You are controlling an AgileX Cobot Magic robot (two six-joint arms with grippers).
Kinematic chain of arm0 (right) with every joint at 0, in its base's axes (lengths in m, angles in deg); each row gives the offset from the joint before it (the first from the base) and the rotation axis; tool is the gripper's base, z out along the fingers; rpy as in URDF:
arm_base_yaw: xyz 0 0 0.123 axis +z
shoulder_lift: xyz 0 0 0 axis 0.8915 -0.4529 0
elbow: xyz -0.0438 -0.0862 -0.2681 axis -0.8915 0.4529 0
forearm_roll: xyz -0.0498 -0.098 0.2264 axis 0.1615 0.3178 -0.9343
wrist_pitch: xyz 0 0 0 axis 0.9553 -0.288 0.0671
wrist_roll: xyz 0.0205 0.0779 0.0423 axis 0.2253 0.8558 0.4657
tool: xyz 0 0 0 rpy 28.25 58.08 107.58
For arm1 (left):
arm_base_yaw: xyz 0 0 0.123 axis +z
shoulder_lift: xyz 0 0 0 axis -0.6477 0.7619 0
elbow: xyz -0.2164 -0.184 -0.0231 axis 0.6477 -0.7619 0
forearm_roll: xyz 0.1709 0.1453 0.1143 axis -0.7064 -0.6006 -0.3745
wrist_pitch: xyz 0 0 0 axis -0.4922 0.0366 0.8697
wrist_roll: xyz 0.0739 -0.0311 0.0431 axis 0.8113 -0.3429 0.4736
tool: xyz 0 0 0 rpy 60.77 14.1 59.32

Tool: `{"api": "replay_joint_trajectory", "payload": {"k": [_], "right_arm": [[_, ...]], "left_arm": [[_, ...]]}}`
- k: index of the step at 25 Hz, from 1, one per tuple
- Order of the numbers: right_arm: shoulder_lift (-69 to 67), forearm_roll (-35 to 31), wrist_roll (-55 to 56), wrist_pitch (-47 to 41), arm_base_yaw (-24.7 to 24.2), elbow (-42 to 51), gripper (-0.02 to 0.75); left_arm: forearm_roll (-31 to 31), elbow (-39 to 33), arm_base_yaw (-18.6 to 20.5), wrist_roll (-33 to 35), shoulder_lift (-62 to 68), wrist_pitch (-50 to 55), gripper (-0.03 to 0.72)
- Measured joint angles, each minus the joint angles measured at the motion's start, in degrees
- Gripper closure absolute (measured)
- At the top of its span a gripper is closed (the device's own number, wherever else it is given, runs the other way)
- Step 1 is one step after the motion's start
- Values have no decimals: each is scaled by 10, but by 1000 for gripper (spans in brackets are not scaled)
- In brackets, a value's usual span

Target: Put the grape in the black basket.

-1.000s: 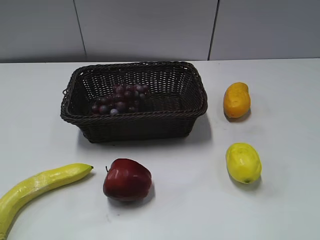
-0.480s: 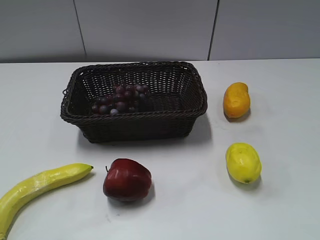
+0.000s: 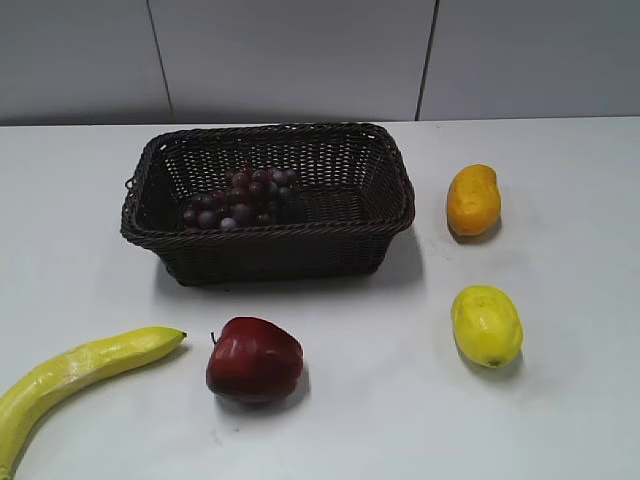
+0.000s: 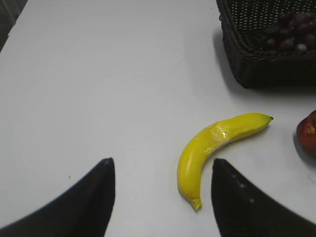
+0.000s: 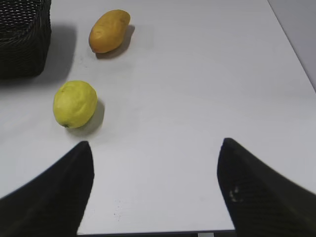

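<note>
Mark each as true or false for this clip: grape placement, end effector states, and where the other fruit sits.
1. The grape lies inside the black basket. True.
2. The left end effector holds the banana. False: it is open, nothing between its fingers.
3. The apple sits in the basket. False: it rests on the table.
4. The right end effector is open. True.
5. The lemon lies nearer the camera than the mango. True.
</note>
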State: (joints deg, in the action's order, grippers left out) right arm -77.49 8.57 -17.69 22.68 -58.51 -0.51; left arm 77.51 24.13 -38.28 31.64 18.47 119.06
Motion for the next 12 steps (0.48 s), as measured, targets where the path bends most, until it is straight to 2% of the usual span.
{"api": "replay_joint_trajectory", "payload": {"k": [12], "right_arm": [[0,0,0,0,0,0,148]], "left_arm": [[0,0,0,0,-63,-1,103]]}}
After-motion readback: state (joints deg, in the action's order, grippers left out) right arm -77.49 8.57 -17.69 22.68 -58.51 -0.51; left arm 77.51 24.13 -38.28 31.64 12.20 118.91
